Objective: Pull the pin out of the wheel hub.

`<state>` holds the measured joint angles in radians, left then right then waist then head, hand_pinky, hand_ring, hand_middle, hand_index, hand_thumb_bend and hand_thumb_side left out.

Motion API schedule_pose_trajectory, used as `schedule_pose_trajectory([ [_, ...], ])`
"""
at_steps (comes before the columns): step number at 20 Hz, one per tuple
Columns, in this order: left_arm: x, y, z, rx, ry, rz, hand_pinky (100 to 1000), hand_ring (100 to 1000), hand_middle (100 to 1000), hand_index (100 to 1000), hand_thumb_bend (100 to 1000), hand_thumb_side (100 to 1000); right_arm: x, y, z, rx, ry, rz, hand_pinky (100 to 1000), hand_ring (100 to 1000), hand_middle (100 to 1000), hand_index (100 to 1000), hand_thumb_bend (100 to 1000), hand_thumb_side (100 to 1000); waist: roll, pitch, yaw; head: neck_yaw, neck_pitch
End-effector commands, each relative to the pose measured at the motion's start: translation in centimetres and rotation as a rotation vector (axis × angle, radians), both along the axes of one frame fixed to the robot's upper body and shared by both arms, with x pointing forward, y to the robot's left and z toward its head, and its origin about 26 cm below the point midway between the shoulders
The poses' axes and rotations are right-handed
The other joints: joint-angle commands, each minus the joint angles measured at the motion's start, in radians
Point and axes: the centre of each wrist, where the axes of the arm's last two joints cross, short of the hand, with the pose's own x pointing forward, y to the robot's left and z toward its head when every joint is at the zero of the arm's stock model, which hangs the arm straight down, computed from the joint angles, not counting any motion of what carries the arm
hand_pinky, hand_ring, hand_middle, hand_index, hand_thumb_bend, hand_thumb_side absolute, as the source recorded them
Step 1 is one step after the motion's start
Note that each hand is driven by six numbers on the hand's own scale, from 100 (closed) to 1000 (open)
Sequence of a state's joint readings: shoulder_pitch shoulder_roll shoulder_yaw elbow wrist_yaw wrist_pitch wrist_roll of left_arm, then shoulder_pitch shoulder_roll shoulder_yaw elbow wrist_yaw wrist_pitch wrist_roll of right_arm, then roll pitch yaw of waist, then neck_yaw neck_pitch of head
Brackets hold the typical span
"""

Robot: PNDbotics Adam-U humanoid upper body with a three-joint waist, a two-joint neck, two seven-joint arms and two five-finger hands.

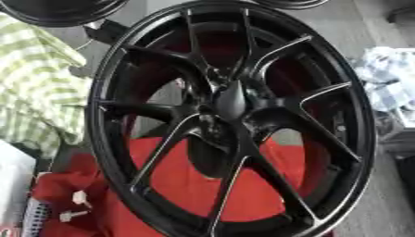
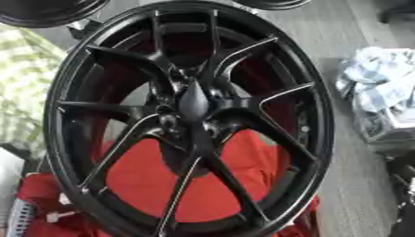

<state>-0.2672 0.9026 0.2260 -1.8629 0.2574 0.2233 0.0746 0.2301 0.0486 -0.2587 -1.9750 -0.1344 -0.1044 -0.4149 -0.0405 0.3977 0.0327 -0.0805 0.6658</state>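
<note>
In the left eye view, a large black wheel hub (image 1: 231,115) fills most of the picture, lying roughly flat, face up, its thin spokes running out from a dark centre. At that centre sits a black pointed piece (image 1: 231,99); whether it is the pin I cannot tell. Behind and below the wheel hub lies a red cloth (image 1: 194,180), showing through the spokes. To the left of the wheel hub is a green checked cloth (image 1: 36,88); below it, at the hub's lower left, two small pale pieces (image 1: 77,206) lie on the red cloth. To the hub's right lies a crumpled blue-white cloth (image 1: 389,78).

In the right eye view, another dark rim (image 2: 48,11) shows above the hub's upper left. Neither hand shows in either view, so their fingers cannot be told.
</note>
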Motion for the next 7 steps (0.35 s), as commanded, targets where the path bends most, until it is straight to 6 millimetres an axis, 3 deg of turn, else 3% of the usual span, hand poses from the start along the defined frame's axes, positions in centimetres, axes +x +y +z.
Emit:
schedule_pose_trajectory([
  [1, -1.1, -3.1, 0.1, -0.176, -0.174, -0.131, 596, 674, 641, 806, 100, 657, -0.1, -0.2, 0.8, -0.024, -0.036, 0.013, 970, 816, 806, 746, 100, 708, -0.001, -0.021, 0.0, 0.007, -0.013],
  [7, -0.4, -5.6, -4.7, -0.391, -0.24, -0.278, 594, 681, 647, 813, 100, 697, 0.2, 0.1, 1.0, -0.048, -0.068, 0.053, 972, 818, 809, 747, 100, 645, -0.015, -0.016, -0.007, 0.025, -0.019],
])
